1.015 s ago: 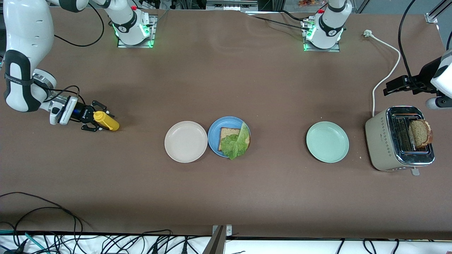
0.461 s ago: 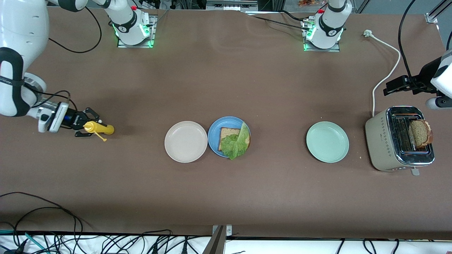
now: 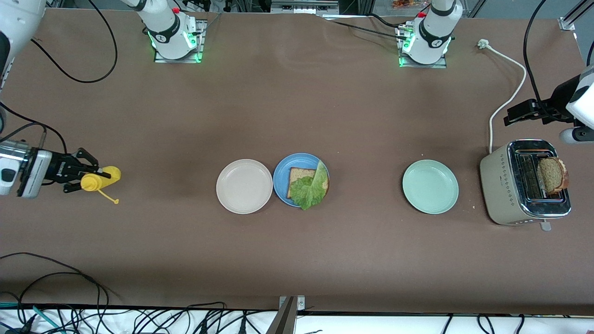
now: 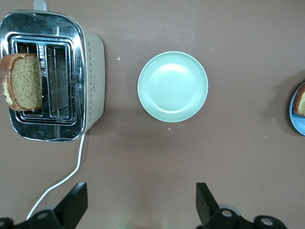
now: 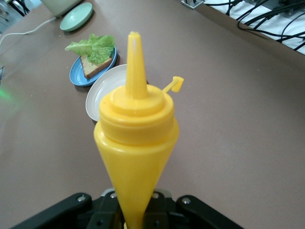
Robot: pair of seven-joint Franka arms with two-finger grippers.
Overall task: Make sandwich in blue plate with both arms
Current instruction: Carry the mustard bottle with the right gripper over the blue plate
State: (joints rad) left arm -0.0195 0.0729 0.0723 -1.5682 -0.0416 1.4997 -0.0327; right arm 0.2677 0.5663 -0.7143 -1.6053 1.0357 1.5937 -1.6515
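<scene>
Only the front view takes in the whole counter [image 3: 297,116]: the blue plate [image 3: 281,178] at mid-frame, carrying one bread slice [image 3: 297,178] under a lettuce leaf [image 3: 312,188], with a cream plate [image 3: 244,186] touching it and a mint-green plate [image 3: 430,186] toward the frame's right. At the right edge a toaster [image 3: 503,185] is seen with a second slice [image 3: 552,175] standing in its slot. The right wrist view alone shows the yellow squeeze bottle [image 5: 136,143] close up, its nozzle uncapped. The right gripper [image 3: 76,174], at the frame's left edge, is clenched on this bottle. In the left wrist view the left gripper [image 4: 140,205] is seen with jaws spread wide, grasping nothing, over the counter beside the toaster.
</scene>
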